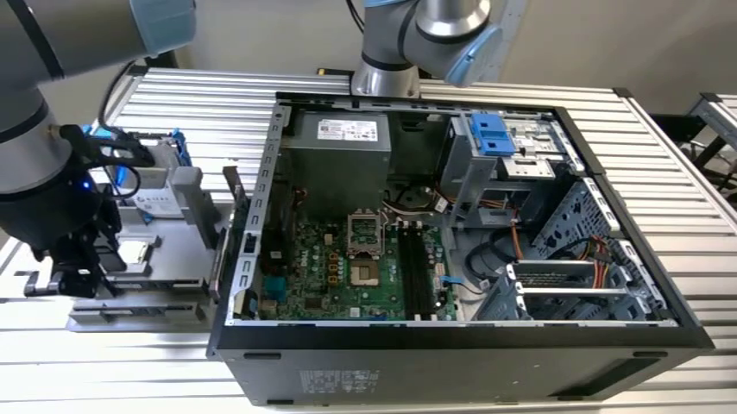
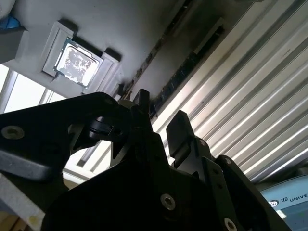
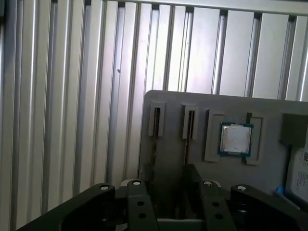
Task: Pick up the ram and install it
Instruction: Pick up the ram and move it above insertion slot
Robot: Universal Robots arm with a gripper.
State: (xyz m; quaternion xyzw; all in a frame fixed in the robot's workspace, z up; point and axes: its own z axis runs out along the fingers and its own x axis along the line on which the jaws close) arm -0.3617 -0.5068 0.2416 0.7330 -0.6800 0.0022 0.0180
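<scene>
Gripper (image 3: 168, 180): matte black fingers are standing parted, gripping nothing
Ram (image 2: 184, 70): thin dark stick is standing edgewise in narrow slot of grey holder (image 3: 173, 110), near fingertips
Processor (image 3: 236, 139): square, shiny, is sitting in neighbouring recess
Table (image 3: 72, 96): ribbed aluminium

I'm seeing the table (image 1: 207, 95) showing ribbed silver stripes, the tray (image 3: 173, 125) looking plain grey, the chip (image 3: 236, 139) shining silver edged green, the motherboard (image 1: 334, 276) green, the gripper (image 3: 168, 185) black.

I find legible letters, "UNIV", at the second wrist view's lower right. In the exterior view, tiny print marks a white label (image 1: 348, 129) on the power supply (image 1: 334, 172), upper centre, and a sticker (image 1: 161, 203) on the hard drive (image 1: 188, 183), at the exterior view's left.
</scene>
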